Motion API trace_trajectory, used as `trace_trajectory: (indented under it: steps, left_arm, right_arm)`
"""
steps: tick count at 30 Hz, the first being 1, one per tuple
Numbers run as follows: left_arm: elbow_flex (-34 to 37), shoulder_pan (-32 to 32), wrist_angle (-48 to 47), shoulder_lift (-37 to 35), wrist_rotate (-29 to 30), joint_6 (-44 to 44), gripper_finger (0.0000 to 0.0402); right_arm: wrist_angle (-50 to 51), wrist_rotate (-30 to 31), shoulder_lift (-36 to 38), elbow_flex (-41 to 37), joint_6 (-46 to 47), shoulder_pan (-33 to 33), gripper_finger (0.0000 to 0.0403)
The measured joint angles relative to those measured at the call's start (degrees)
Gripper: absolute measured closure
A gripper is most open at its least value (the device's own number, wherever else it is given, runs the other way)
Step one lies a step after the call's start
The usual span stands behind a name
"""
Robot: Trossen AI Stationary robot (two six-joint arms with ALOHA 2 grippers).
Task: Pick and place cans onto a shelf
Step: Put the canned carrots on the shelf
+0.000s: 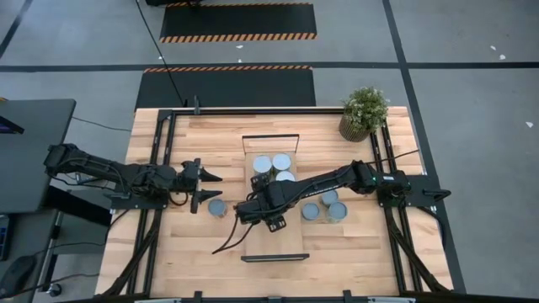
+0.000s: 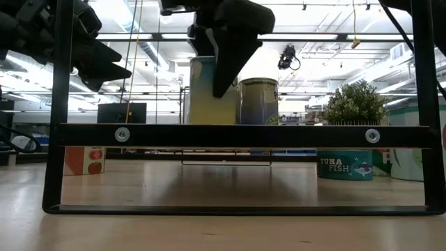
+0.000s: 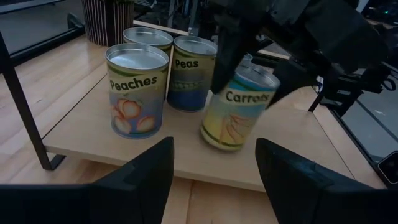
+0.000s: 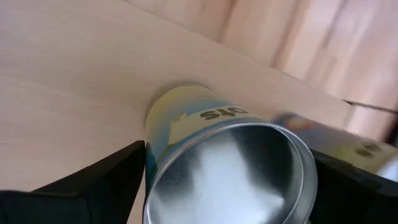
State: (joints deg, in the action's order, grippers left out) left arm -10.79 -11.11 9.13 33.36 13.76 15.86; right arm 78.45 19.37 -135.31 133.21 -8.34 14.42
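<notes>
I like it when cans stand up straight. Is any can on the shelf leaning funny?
Yes. The Carrots can is tilted on the shelf, leaning over between the right gripper's fingers, which sit on either side of it. The Peaches can and Peas can beside it stand upright.

two dark jointed arms, black cabling.

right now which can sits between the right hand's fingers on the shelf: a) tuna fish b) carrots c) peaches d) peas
b: in the left wrist view the right hand straddles the tilted can labelled Carrots on the shelf, while the Peaches can and Peas can stand apart from it.
</notes>
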Motion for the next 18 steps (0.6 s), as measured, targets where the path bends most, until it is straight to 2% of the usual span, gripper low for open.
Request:
trace_trajectory:
  steps: [5, 8, 15, 18]
  left_arm:
    - [0.00, 0.00, 0.00, 0.00, 0.00, 0.00, 0.0170]
    - [-0.02, 0.00, 0.02, 0.00, 0.00, 0.00, 0.0170]
    - [-0.02, 0.00, -0.06, 0.00, 0.00, -0.02, 0.0170]
    - [-0.02, 0.00, -0.07, 0.00, -0.01, 0.00, 0.0170]
  right_arm:
    - [-1.49, -5.36, -0.20, 0.00, -3.62, -0.59, 0.0012]
    - [-1.73, -5.89, -0.50, -0.02, -7.36, -0.68, 0.0004]
    - [-2.69, 0.47, -0.01, -0.02, -11.60, 0.56, 0.0006]
    - [-0.01, 4.32, 0.05, 0.00, -12.39, 1.64, 0.0004]
